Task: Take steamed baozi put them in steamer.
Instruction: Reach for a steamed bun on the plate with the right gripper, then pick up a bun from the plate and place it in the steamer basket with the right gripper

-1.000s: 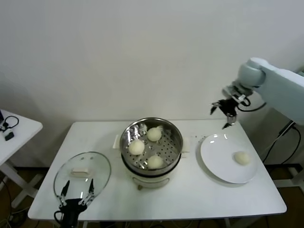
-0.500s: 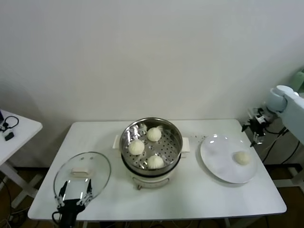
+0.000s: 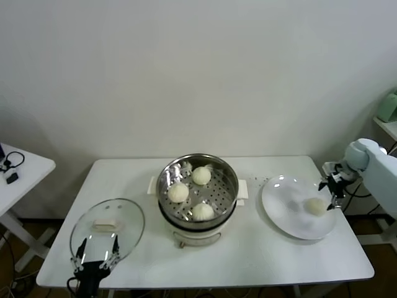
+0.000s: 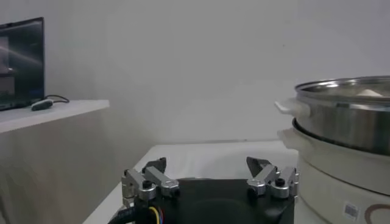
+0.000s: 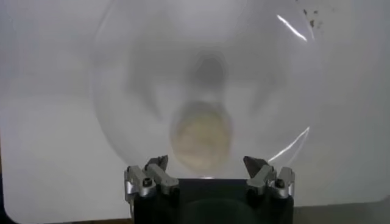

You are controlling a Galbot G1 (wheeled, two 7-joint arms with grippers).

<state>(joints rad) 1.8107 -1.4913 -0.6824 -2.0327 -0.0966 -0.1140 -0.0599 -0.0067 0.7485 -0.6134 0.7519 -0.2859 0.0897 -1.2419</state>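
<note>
right gripper (image 3: 330,188) is hovering at the right edge of the frame, fingers spread wide, gripping nothing, just beside the last baozi (image 3: 316,206) on the white plate (image 3: 282,205) | three baozi (image 3: 178,192) are sitting in the steamer (image 3: 197,192), centre | left gripper (image 3: 96,251) is idling lower left, fingers apart, empty

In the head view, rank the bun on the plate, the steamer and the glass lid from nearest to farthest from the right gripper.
From the right gripper:
1. Bun on the plate, just beside it at the table's right end.
2. Steamer, mid-table.
3. Glass lid, far left front.
</note>
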